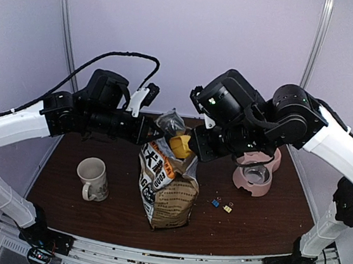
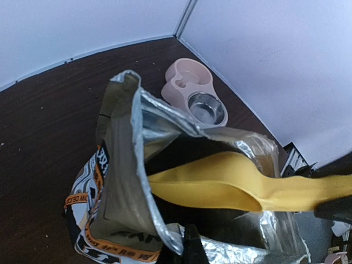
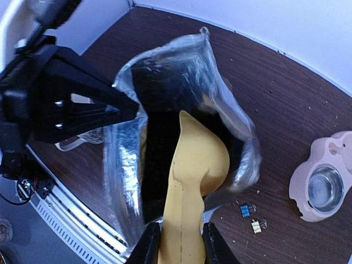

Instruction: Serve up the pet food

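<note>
The brown paper dog food bag [image 1: 166, 191] stands upright at the table's middle, its foil-lined mouth [image 2: 165, 126] pulled open. My left gripper [image 2: 187, 235] is shut on the bag's near rim and holds it from the left [image 1: 152, 129]. My right gripper [image 3: 180, 245] is shut on the handle of a yellow scoop [image 3: 195, 165], whose bowl hangs in the bag's mouth [image 2: 220, 181]. The scoop's bowl looks empty. The pet food is hidden in the bag's dark inside. A pink double bowl [image 1: 258, 173] with a steel insert [image 3: 324, 186] sits to the bag's right.
A white mug [image 1: 93, 178] stands left of the bag. A blue binder clip [image 1: 215, 203] and a pale yellow one [image 1: 228, 208] lie between bag and bowl. White walls close the back and sides. Pale crumbs are scattered on the dark wood.
</note>
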Controlling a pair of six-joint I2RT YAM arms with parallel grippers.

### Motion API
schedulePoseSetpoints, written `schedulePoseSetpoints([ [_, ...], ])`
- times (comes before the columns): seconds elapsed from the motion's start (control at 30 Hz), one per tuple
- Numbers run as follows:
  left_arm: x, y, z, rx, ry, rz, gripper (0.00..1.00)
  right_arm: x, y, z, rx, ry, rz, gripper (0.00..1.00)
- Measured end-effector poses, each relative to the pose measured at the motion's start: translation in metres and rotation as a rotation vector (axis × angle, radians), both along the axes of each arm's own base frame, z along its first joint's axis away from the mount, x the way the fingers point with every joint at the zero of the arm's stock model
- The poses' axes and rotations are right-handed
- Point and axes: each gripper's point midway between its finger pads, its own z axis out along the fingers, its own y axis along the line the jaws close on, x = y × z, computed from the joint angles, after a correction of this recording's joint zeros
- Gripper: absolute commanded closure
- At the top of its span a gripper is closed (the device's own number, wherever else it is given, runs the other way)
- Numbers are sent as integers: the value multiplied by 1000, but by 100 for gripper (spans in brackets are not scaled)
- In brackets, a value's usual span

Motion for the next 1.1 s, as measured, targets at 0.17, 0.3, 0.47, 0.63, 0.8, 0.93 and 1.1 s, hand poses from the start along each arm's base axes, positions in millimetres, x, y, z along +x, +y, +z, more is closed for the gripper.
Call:
schedulePoseSetpoints([
  [0.17,-6,-27,1,38,-51,-86,100,11,-34,-27,-114,81,-99,86],
  [0.3,-5,-35,3,36,-79,-115,100,18,-44,-49,-176,140,-153,86],
  [0.47,-8,-41,-1,40,-77,-143,100,37,-34,-97,-180,232,-180,86],
  [0.63,-2,-41,-6,55,-77,-121,100,53,-13,-126,-53,319,-174,86],
  [0.8,0,-39,-12,59,-62,-100,100,54,-1,-128,88,400,-164,86],
  [0.93,-1,-38,-11,45,-53,-92,100,53,0,-127,208,463,-164,86],
  [1.1,-2,-37,-10,38,-44,-85,100,43,0,-111,372,544,-138,87],
])
